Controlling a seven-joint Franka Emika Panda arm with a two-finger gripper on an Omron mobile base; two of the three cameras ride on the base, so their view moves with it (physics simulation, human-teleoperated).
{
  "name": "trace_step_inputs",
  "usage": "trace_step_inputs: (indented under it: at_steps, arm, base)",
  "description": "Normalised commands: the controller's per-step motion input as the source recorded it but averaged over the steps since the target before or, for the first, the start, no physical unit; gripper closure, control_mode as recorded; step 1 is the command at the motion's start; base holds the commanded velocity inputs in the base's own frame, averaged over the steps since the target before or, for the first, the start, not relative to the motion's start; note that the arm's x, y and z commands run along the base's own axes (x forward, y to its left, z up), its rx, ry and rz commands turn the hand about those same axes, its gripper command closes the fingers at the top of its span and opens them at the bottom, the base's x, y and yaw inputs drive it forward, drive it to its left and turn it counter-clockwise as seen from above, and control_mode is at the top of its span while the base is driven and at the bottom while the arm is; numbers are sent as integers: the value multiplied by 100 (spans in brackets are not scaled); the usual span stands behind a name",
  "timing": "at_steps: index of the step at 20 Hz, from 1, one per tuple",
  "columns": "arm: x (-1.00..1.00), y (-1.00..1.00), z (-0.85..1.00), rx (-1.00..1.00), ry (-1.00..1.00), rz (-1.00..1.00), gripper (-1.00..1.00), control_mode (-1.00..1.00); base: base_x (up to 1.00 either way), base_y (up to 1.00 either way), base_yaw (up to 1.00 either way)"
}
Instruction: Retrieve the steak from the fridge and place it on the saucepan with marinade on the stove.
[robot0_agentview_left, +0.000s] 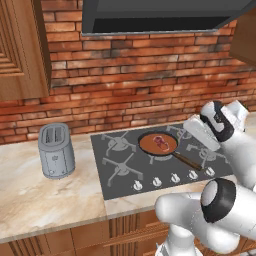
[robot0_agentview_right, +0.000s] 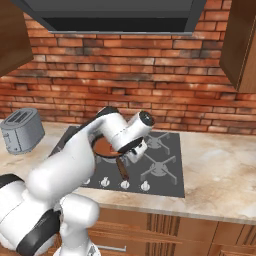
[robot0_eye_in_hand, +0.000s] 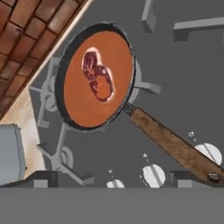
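Note:
The steak (robot0_agentview_left: 161, 142) (robot0_eye_in_hand: 97, 75), a dark red-pink slab, lies flat in the marinade (robot0_agentview_left: 150, 146) (robot0_eye_in_hand: 87, 109) inside the black saucepan (robot0_agentview_left: 187, 161) (robot0_eye_in_hand: 61, 87). The pan sits on the middle burner of the stove (robot0_agentview_left: 120, 160) (robot0_agentview_right: 160, 165) (robot0_eye_in_hand: 183, 78), its brown handle pointing toward the knobs. My gripper (robot0_eye_in_hand: 116, 179) hangs above the pan, open, its fingertips (robot0_eye_in_hand: 43, 178) far apart with nothing between them. In the right base view my arm hides most of the saucepan (robot0_agentview_right: 102, 147). The fridge is out of view.
A grey toaster (robot0_agentview_left: 56, 150) (robot0_agentview_right: 21, 130) stands on the marble counter left of the stove. White knobs (robot0_agentview_left: 175, 177) line the stove's front edge. A dark range hood (robot0_agentview_left: 165, 15) hangs overhead against the brick wall. Bare counter (robot0_agentview_right: 220, 170) lies to the right.

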Motion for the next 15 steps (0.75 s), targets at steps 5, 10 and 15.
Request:
trace_step_inputs:
  at_steps: [5, 10, 15]
  arm:
    - [-83, -62, 37, 8, -26, 0, -100, -100]
    - [-85, -53, 38, 9, -35, 0, -100, -100]
    - [-74, -42, 41, 7, -33, 0, -100, -100]
  base:
    - [0, 0, 0]
    - [0, 0, 0]
    - [0, 0, 0]
